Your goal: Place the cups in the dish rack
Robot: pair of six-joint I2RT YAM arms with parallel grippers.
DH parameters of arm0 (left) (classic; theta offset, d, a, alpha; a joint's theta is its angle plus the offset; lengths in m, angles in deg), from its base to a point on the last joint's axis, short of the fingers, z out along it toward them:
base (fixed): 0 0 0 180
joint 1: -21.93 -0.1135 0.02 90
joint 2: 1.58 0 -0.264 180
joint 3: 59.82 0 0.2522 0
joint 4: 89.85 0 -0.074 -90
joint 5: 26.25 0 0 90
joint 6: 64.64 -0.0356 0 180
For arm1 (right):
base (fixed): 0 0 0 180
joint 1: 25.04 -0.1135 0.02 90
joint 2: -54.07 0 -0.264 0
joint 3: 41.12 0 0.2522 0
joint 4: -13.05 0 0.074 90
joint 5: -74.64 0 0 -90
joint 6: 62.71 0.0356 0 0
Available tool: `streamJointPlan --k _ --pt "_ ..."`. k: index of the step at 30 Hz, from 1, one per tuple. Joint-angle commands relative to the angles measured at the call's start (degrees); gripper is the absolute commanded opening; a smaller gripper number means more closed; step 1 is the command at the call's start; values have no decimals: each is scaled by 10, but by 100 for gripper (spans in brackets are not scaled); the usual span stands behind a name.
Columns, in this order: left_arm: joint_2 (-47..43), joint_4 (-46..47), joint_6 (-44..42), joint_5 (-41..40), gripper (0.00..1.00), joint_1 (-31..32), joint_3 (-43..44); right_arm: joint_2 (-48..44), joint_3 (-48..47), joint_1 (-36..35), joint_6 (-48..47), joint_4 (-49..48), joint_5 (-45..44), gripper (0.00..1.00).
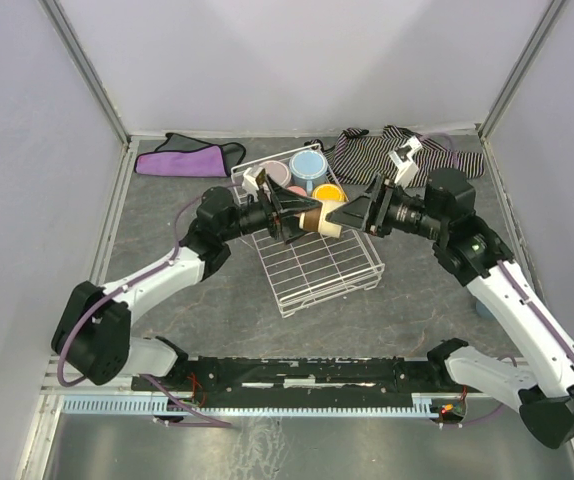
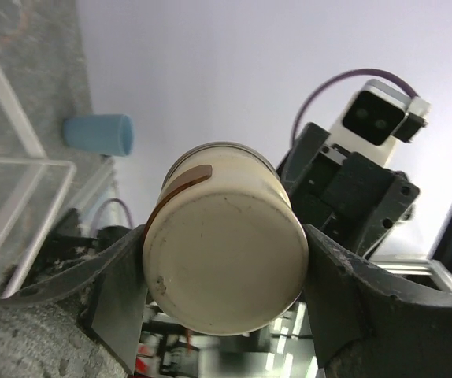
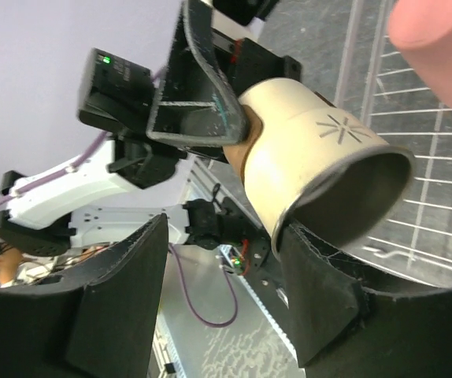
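My left gripper [image 1: 302,218] is shut on a cream cup [image 1: 319,219] with a brown band and holds it on its side above the white wire dish rack [image 1: 317,272]. In the left wrist view the cup's base [image 2: 226,268] sits tight between both fingers. My right gripper [image 1: 343,215] is open, facing the cup's mouth. In the right wrist view the cup's rim [image 3: 328,181] lies against the right-hand finger [image 3: 320,291], and the gap between the fingers is empty. A light blue mug [image 1: 308,165], a pink cup [image 3: 435,35] and a yellow mug [image 1: 328,193] stand in the rack's far end.
A blue tumbler [image 2: 98,134] stands upright on the table to the right, beside the right arm [image 1: 482,306]. A purple cloth [image 1: 187,158] and a striped cloth [image 1: 367,150] lie at the back. The rack's near half [image 3: 431,205] is bare wire.
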Motion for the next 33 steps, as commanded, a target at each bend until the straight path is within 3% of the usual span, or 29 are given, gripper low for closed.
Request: streamJointPlan --k 1,6,12,18,33 --pt "-28 -169 -178 -14 3 -11 66 -37 -39 14 -69 97 -47 66" --pt "-9 -399 -389 -87 3 6 166 -64 -95 27 -150 239 -192 68" --pt "41 -498 -498 -177 3 59 225 -71 -178 27 -224 336 -346 68" --pt "99 -569 -559 -290 3 134 291 -47 -231 28 -249 373 -371 69" --pt "209 -587 -644 -445 3 221 375 -44 -249 27 -261 412 -389 72"
